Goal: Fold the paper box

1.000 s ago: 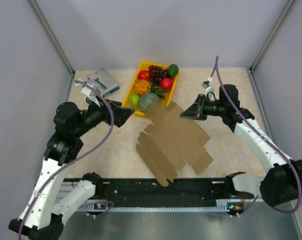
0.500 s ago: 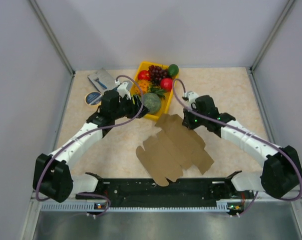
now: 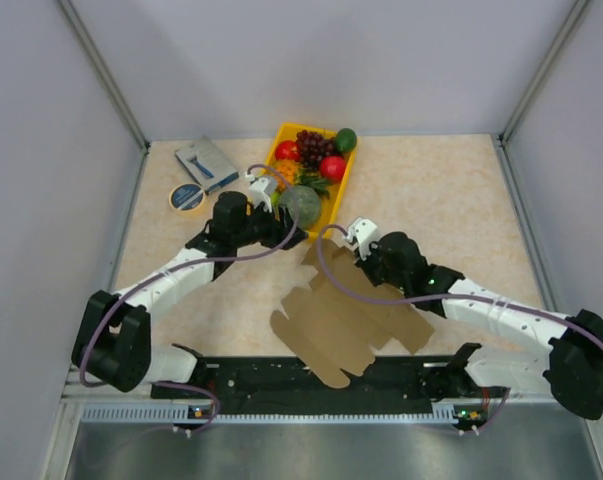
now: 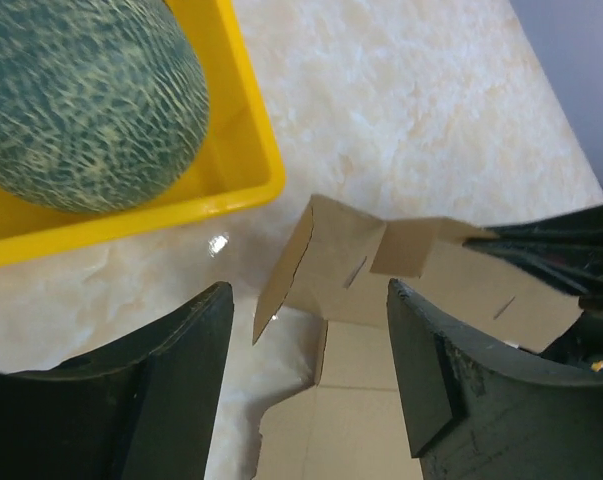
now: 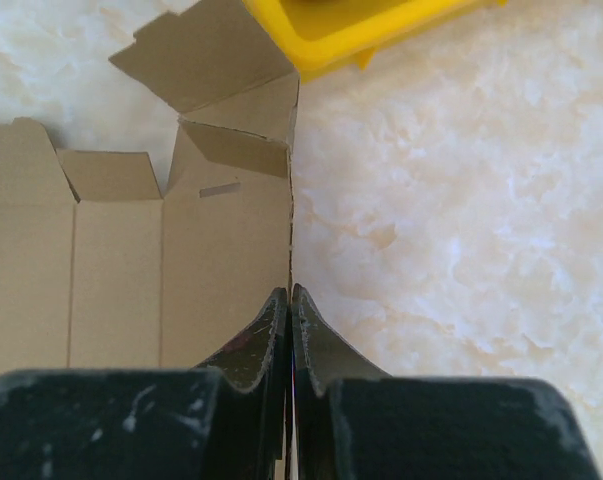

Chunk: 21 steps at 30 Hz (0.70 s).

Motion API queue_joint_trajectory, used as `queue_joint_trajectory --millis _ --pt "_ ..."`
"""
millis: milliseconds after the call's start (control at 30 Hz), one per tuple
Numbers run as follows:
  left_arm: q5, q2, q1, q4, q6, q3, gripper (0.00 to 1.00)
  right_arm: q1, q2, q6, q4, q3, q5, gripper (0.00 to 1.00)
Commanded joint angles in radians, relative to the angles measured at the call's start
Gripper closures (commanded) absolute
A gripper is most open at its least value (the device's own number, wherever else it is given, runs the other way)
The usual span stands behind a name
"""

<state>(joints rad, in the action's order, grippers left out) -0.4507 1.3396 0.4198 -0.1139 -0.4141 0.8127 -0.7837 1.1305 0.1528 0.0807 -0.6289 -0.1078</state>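
Bench [image 3: 451, 190]: pale marbled top, walled on three sides.

Paper box [image 3: 341, 320] [image 4: 381, 330] [image 5: 131, 290]: brown die-cut sheet, located centrally toward the near edge of the bench. Most panels are laid flat. The far flaps are lifted and partly folded, just short of the near end of the tray.

Yellow tray [image 3: 343, 185] [image 4: 246, 130] [image 5: 361, 30]: placed at the middle of the far edge and filled with fruit.

Right end effector [image 3: 346, 250] [image 5: 289, 310]: fingers are brought together and clamped on the right edge of the paper box, which is seen running straight into the pinch in the right wrist view.

Left end effector [image 3: 286, 228] [image 4: 311, 330]: fingers are held apart and positioned over the far end of the paper box, with a raised flap framed between them. Contact with the card cannot be confirmed.

Melon [image 3: 299, 205] [image 4: 81, 100]: green, netted, seated at the near end of the tray.

Blue-grey box [image 3: 206, 160]: found near the far-left corner of the bench.

Tape roll [image 3: 188, 197]: laid just beside it, on its near side.
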Motion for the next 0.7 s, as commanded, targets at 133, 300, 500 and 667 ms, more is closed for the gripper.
queue_joint_trajectory --millis 133,300,500,667 --pt "0.078 0.046 0.116 -0.016 0.21 0.011 0.35 -0.006 -0.046 0.083 -0.154 0.003 0.017 1.0" --pt "0.145 0.153 0.135 0.016 0.247 0.071 0.31 -0.006 -0.037 0.094 -0.157 -0.003 0.022 1.0" --pt "0.288 0.161 0.149 -0.009 0.259 0.082 0.4 -0.008 -0.04 0.105 -0.147 -0.009 0.033 1.0" --pt "0.265 0.159 0.149 -0.052 0.284 0.072 0.37 -0.008 -0.032 0.103 -0.13 -0.015 0.042 1.0"
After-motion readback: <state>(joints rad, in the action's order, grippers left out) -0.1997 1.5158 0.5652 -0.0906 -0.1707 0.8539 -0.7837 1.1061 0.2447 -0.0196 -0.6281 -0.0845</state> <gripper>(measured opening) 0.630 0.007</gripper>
